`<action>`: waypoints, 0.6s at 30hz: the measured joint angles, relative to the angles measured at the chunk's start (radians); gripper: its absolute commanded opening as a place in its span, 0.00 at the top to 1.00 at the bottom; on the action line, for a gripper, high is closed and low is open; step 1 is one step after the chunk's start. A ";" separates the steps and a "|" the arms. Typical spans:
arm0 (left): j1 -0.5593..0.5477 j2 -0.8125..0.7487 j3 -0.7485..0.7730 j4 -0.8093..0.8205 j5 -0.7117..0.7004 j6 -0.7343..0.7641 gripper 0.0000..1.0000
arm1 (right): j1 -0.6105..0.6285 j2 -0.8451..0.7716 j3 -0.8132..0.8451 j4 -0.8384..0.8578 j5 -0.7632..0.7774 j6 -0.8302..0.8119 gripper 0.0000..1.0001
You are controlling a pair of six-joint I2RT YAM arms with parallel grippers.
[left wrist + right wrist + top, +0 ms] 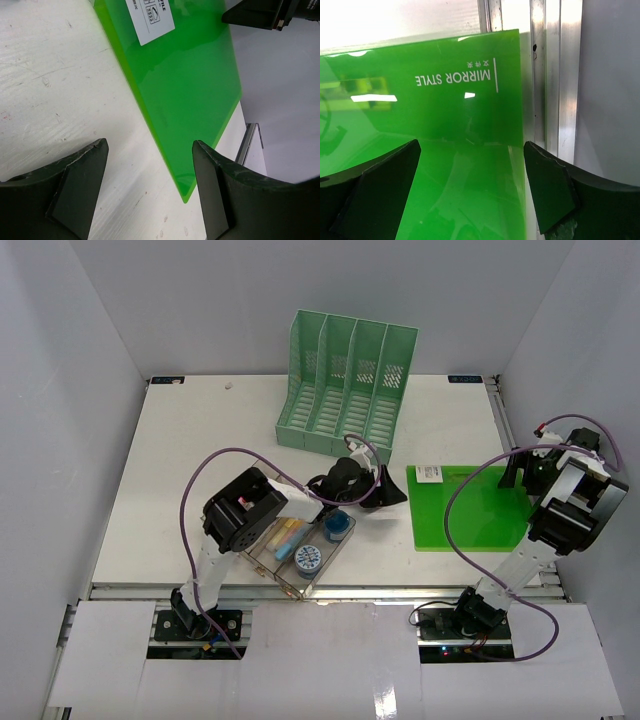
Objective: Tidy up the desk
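The white desk (200, 460) holds a bright green folder (465, 508) lying flat at the right, with a white label near its far left corner. My left gripper (388, 496) is open and empty just left of the folder. In the left wrist view the left gripper (150, 192) is low over the desk (50, 75), with the folder's near corner (190, 100) pointing between its fingers. My right gripper (515, 472) is open over the folder's right edge. In the right wrist view the right gripper (470, 195) straddles the folder (445, 100), holding nothing.
A green slotted file rack (348, 385) stands at the back middle. A clear compartmented tray (262, 562) with tape rolls and markers sits at the front under my left arm. A metal rail (555, 75) runs along the desk's right side, close to the grey wall.
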 measured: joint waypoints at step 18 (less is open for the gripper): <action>0.000 -0.008 -0.020 0.018 0.014 -0.001 0.21 | 0.000 0.030 0.053 -0.148 -0.069 -0.146 0.25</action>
